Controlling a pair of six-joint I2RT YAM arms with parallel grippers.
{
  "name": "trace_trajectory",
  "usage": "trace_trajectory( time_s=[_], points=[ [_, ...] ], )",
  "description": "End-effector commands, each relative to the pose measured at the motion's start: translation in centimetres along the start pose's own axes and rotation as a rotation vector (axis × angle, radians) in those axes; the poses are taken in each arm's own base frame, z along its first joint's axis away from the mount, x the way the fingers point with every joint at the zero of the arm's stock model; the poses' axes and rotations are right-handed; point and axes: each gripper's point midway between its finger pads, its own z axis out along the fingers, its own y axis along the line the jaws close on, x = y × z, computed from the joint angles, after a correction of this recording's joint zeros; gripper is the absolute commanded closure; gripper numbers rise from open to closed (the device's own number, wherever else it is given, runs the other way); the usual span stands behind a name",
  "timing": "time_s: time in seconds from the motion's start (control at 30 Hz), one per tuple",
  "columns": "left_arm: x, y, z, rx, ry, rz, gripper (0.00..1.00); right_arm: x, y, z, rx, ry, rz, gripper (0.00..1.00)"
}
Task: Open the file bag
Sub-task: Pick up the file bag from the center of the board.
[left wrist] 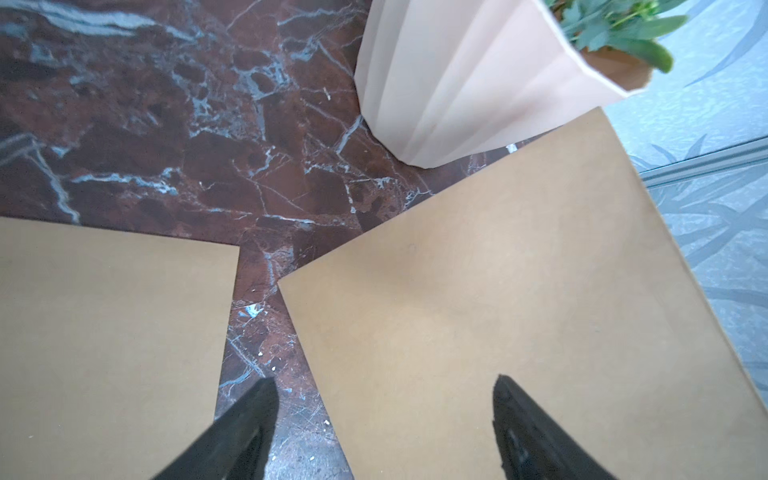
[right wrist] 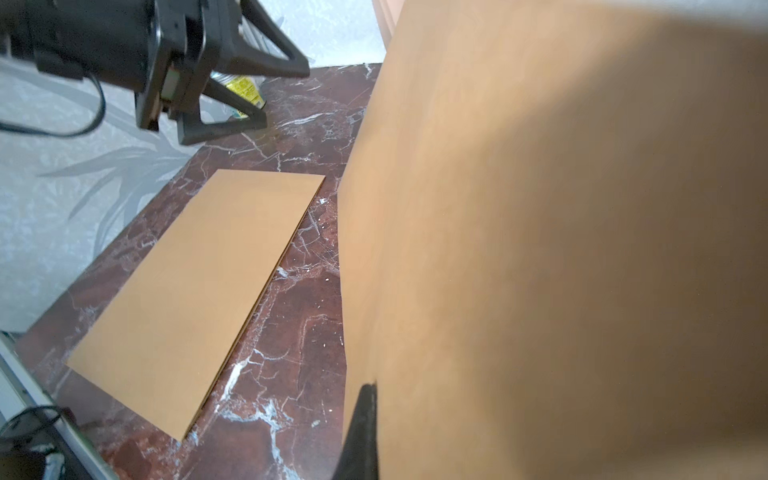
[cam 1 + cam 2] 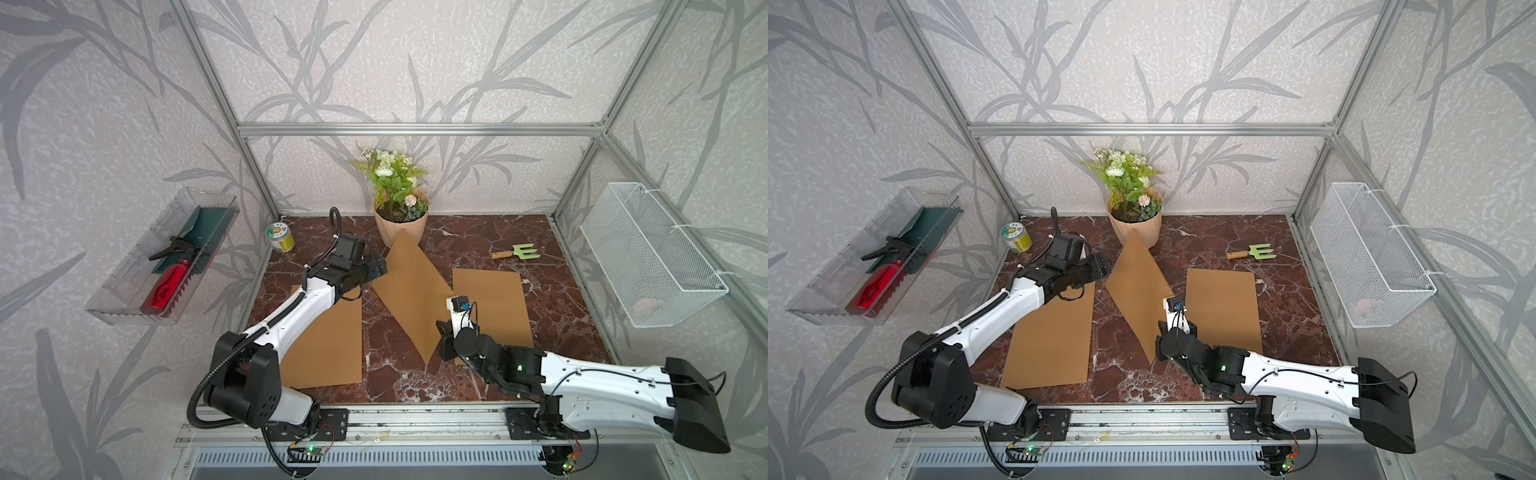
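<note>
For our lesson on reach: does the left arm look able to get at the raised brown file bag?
Probably yes. The left gripper is open, with an edge of the raised file bag showing between its fingers and nothing blocking. The right gripper holds the bag's right corner, out of the way.

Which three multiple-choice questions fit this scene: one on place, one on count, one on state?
1. Where does the green garden fork lie?
A. inside the flower pot
B. on the table, toward the wire basket
C. in the clear wall tray

2. How many brown file bags are in view?
A. two
B. three
C. four

3. How is the left gripper?
A. open
B. shut on the fork
C. shut on a tin

Key: 1 B, it lies on bare marble; 2 B, two lie flat and one is raised; 3 A, its jaws stand apart in the left wrist view.
</note>
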Motion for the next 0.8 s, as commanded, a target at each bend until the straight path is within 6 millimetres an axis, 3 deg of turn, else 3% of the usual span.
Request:
trace_trajectory(
  time_s=[0.0,0.37,0.77],
  points=[
    [-0.3,-0.9,-2.1,-0.039,0.001,0.004,0.15,-0.7,-0.3,-1.1,0.0,0.019,-0.137,1.0],
    [-1.5,-7.4,-4.9,-0.005,-0.033,0.047,0.11,-2.4,-0.1,-3.2,-0.002,-0.018,-0.297,1.0],
    [-0.2,-10.7,-2.8,0.01,0.004,0.066,0.1,-3.2,0.9,-4.1,0.004,-0.054,-0.409,1.0]
  ],
)
